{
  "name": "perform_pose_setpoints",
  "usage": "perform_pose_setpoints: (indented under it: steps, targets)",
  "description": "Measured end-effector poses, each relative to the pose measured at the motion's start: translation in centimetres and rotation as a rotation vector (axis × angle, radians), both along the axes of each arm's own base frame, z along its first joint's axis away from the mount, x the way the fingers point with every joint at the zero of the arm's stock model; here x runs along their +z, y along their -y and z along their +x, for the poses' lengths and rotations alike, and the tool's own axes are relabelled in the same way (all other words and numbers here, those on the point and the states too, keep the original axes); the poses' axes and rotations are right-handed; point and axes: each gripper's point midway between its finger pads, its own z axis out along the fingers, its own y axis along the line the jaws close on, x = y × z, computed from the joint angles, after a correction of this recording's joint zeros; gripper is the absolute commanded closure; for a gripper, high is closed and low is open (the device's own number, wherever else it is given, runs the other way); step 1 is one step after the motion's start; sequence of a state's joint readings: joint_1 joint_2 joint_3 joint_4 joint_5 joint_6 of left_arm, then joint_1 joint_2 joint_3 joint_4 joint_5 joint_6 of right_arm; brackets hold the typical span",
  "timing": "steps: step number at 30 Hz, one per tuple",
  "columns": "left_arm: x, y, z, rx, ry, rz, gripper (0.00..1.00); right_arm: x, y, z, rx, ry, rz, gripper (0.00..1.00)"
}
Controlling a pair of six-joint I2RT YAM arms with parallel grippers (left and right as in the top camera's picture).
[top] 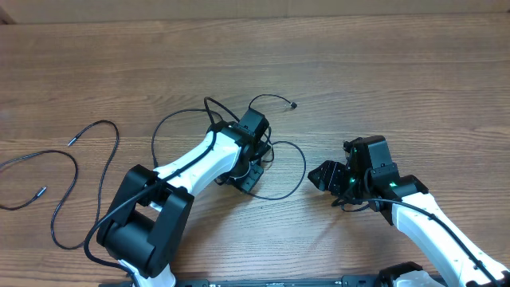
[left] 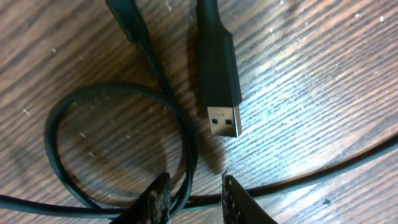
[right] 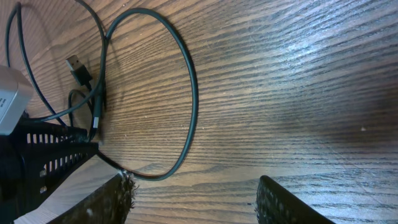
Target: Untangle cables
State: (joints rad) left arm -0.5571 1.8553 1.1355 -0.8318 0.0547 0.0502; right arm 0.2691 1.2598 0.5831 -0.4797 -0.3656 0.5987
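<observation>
Several black cables on wood-grain table, left gripper narrowly parted astride one, right gripper spread wide

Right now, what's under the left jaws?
A black cable loop passing between the jaws, and a USB plug just ahead, both on the wood table. Overhead, the left arm covers that spot.

The desk is brown wood, its grain running left to right across the whole top in the overhead view. Beyond its far edge lies a paler tan band, plain and flat; what it is cannot be told. Up close, the desk's surface shows fine ridged grain, small white specks and a bright sheen of reflected light.
</observation>
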Motion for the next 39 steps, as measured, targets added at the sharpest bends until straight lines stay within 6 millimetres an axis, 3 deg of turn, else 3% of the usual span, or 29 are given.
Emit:
perform_pose_setpoints:
  steps: [5,12,19,23,30,35,39]
  targets:
    - [-0.5,-0.2,-0.4,0.000,-0.005,0.004,0.78,0.0,0.0,0.0,0.000,0.001,0.000,0.38]
    - [-0.7,-0.4,-0.2,0.016,0.007,0.010,0.96,0.0,0.0,0.0,0.000,0.000,0.000,0.38]
    - [-0.3,-0.3,-0.1,0.026,0.004,0.014,0.96,0.0,0.0,0.0,0.000,0.001,0.000,0.38]
    - [1.8,0.4,0.9,0.034,0.005,0.003,0.96,0.0,0.0,0.0,0.000,0.000,0.000,0.32]
    - [8.5,4.5,2.7,-0.017,0.000,-0.163,0.96,1.3,-1.5,1.0,0.079,0.085,0.069,0.25]
    - [12.2,7.4,1.1,-0.147,-0.078,-0.345,0.95,4.8,-4.5,2.4,0.206,0.242,0.231,0.25]
    - [13.5,8.7,0.1,-0.212,-0.115,-0.440,0.95,6.9,-5.9,2.6,0.273,0.312,0.326,0.25]
